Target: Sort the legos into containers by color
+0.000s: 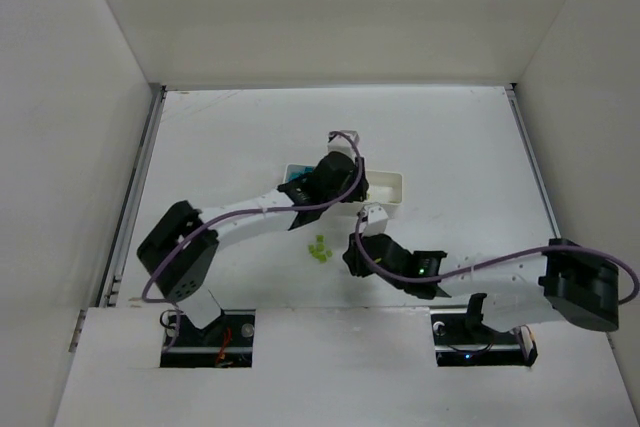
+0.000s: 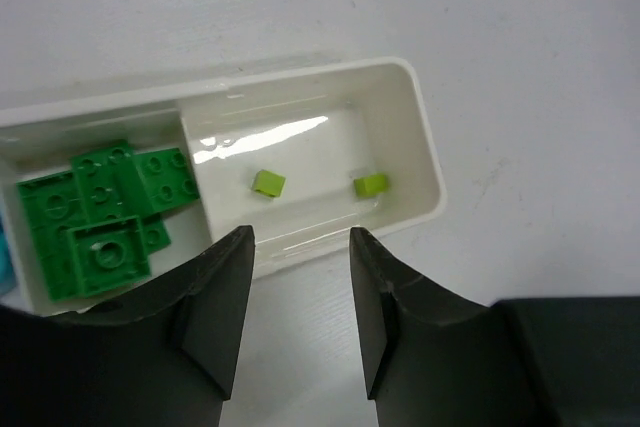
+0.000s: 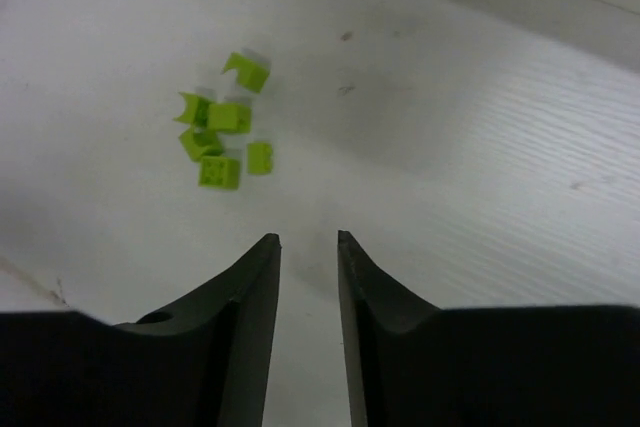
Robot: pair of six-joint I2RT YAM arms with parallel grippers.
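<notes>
Far left first: open white tabletop [image 1: 220, 147] from the side wall inward, wide room to move. Up at mid-table, a long shallow white plastic tray [image 1: 388, 187], both its ends showing from above, the middle hidden under the left arm. Hanging right over it, the black two-finger left gripper [image 2: 298, 317]: fingers partly open, nothing between them, touching nothing.

Down in that wrist view, left to right. A sliver of cyan [image 2: 4, 257] at the picture's edge, too little to call. Then the middle compartment, with a heap of flat dark green studded bricks [image 2: 100, 217] overlapping one another. Then a thin divider and the right-hand compartment, with two tiny pale yellow-green bricks [image 2: 268, 183] lying apart on its floor. Open table past the tray's rounded right corner.

Nearer the arms, in front of the tray, a loose cluster of six yellow-green bricks [image 3: 225, 137] on the table, some touching. Just right of the cluster, the black right gripper [image 3: 308, 287], low over the table. Fingers partly open, a small gap between them, gripping nothing, bricks ahead and to the left. More open tabletop off to the right.
</notes>
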